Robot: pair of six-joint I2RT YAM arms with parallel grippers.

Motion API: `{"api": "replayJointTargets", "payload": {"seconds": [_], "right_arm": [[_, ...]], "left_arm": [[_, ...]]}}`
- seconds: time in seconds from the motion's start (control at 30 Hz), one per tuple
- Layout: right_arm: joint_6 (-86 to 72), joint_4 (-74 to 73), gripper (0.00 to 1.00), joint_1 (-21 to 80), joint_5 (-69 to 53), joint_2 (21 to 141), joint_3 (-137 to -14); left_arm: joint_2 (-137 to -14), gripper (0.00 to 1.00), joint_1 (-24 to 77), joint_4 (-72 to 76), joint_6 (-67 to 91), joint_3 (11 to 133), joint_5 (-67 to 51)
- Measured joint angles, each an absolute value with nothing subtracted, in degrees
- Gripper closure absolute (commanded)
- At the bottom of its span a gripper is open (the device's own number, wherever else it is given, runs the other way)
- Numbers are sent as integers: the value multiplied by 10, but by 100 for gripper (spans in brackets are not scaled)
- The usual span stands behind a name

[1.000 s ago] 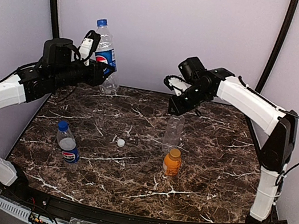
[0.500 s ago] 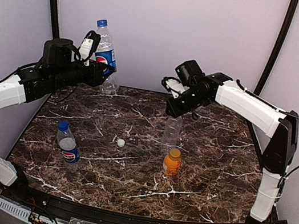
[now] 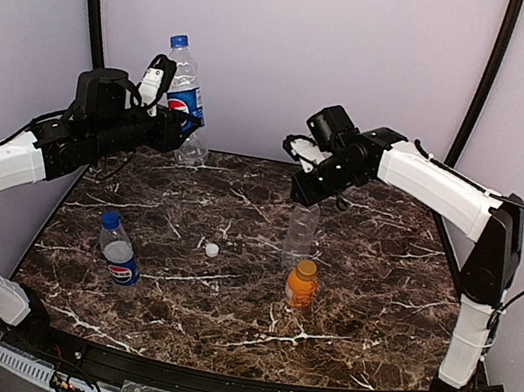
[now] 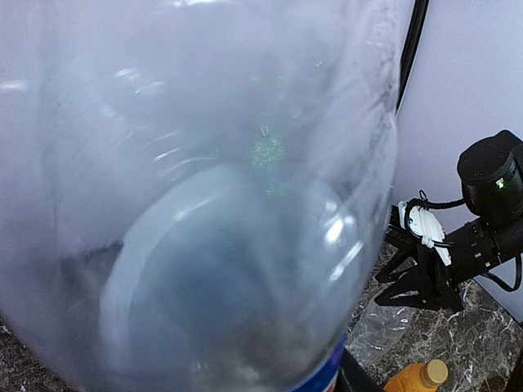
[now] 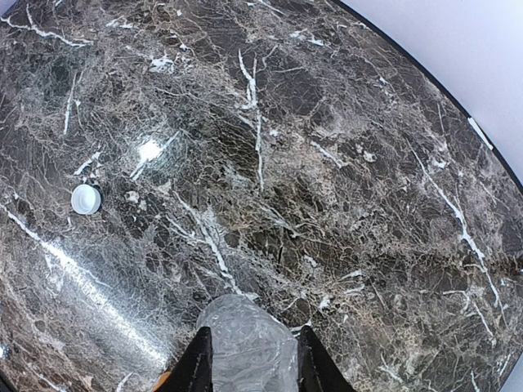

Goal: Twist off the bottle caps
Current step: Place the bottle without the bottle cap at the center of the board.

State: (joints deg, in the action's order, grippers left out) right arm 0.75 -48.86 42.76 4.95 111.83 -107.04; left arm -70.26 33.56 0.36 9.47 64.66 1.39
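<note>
Clear plastic unlabelled bottle [image 3: 301, 235], just right of the loose white cap [image 3: 212, 249] on the bench [image 3: 374, 307], pinched narrow in right jaws; looks done. Left jaws clamp Pepsi bottle [image 3: 187, 91], raised far-left behind that cap, blue cap [image 3: 179, 40] on. Next, likely: right arm lets go, reaches over, twists it.

Blue-capped large Pepsi bottle [image 3: 187, 93] raised — clear bottle [image 3: 301, 233], orange bottle [image 3: 301, 286], small Pepsi bottle [image 3: 118, 254] upright; white cap [image 3: 212, 248] loose
</note>
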Motion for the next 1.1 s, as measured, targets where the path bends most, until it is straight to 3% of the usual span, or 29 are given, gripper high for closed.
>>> {"api": "replayJointTargets", "payload": {"seconds": [0.6, 1.1], "right_arm": [[3, -493, 56, 428, 60, 1109, -1061], [2, -492, 29, 428, 56, 1099, -1061]], "left_arm": [[-703, 56, 336, 4, 95, 647, 14], [-708, 56, 336, 8, 88, 646, -8]]}}
